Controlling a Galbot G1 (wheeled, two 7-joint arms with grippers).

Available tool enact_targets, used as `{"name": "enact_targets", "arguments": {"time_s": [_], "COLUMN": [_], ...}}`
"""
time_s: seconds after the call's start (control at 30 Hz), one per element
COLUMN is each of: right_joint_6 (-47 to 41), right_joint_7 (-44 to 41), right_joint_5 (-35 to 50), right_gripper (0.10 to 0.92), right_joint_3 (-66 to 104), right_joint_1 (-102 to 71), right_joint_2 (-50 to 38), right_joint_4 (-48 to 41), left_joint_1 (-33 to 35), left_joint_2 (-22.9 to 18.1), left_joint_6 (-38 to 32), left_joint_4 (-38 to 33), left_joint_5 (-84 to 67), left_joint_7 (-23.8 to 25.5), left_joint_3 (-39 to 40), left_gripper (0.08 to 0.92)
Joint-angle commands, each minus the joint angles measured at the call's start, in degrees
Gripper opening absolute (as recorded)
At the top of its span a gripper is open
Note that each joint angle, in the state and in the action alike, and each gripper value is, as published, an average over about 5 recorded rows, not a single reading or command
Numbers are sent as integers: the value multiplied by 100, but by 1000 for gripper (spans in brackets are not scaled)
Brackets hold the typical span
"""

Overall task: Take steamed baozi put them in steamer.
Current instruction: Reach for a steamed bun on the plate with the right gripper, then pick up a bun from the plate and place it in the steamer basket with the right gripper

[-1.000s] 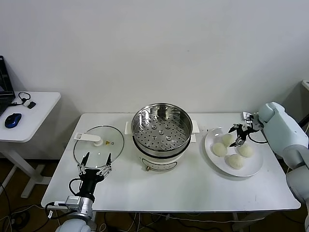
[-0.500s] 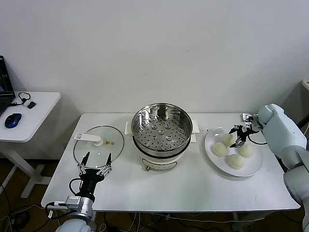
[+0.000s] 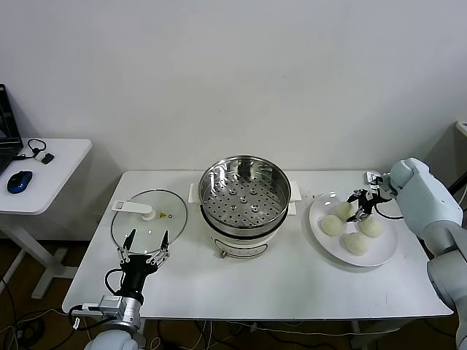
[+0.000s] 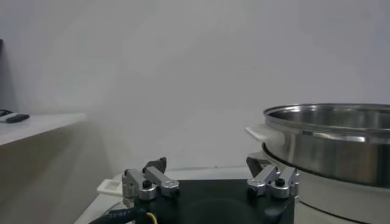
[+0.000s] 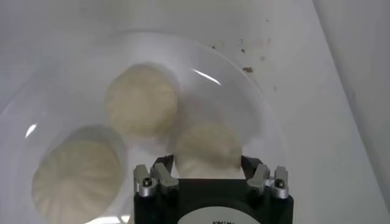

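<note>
White table (image 3: pixel 292 284); 4 baozi (image 3: pixel 355 243) on plate (image 3: pixel 387 249); 1 steamer (image 3: pixel 244 198).

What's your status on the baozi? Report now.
Right pincer open, straddling one baozi on the plate. Left pincer open, idle by the glass lid. All four buns on plate; steamer uncovered, path clear.

The white desk (image 3: pixel 292 284) carries a flat glass lid (image 3: pixel 149 221) near its left edge, the steel steamer (image 3: pixel 245 201) on its white base at the middle toward the back, and, well apart to the right, a white plate (image 3: pixel 387 251) holding the steamed baozi (image 3: pixel 332 225).
</note>
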Motion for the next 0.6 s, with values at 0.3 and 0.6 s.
{"name": "enact_targets", "arguments": {"time_s": [0.3, 0.6], "right_joint_6": [48, -89], "right_joint_7": [-293, -500], "right_joint_5": [575, 1709], "right_gripper": [721, 706], "right_joint_3": [-495, -1632], "right_joint_1": [149, 536], "right_joint_2": [-175, -629], "right_joint_4": [415, 1239], "left_joint_1": [27, 52], "left_joint_2": [-2, -12], "left_joint_6": [6, 11], "left_joint_4": [-37, -86], "left_joint_5": [-22, -24], "left_joint_7": [-11, -20], "left_joint_3": [-43, -80], "left_gripper": [823, 823]}}
